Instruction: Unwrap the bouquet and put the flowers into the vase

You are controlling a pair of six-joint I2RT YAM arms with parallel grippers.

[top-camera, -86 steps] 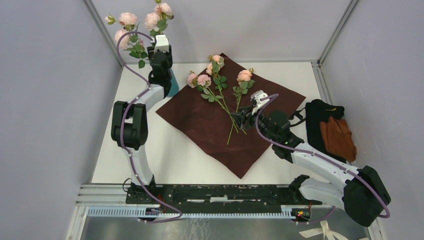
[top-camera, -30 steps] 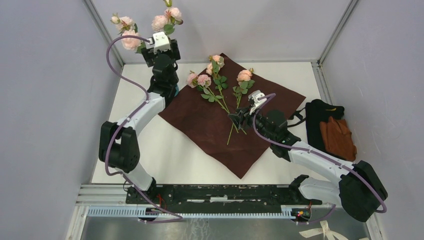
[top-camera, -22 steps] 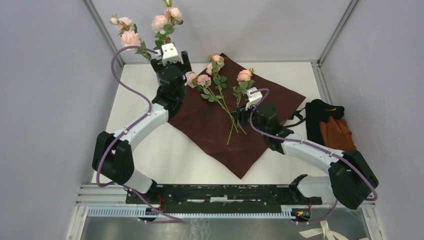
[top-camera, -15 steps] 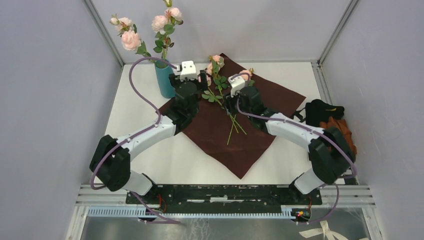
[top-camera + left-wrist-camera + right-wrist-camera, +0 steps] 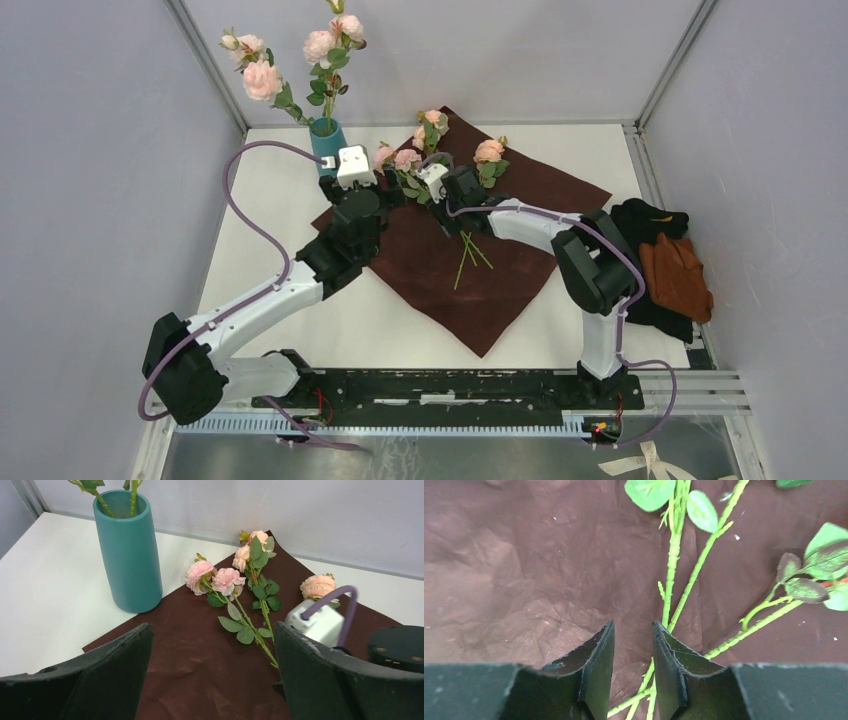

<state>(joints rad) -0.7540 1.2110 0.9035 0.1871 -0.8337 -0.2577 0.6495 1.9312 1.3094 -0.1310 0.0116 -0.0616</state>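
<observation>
2 stems [image 5: 672, 580] inside right end effector [image 5: 634, 627], grip unclear close-up; left end effector [image 5: 212, 630] gaping.

One vase [image 5: 129, 550], three loose rose stems [image 5: 226, 580], one wrapping sheet [image 5: 200, 665]

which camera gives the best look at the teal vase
Left wrist view: the smooth teal cylindrical vase shows whole, rim to base. The top external view shows only its top behind the left arm; the right wrist view misses it.
</observation>
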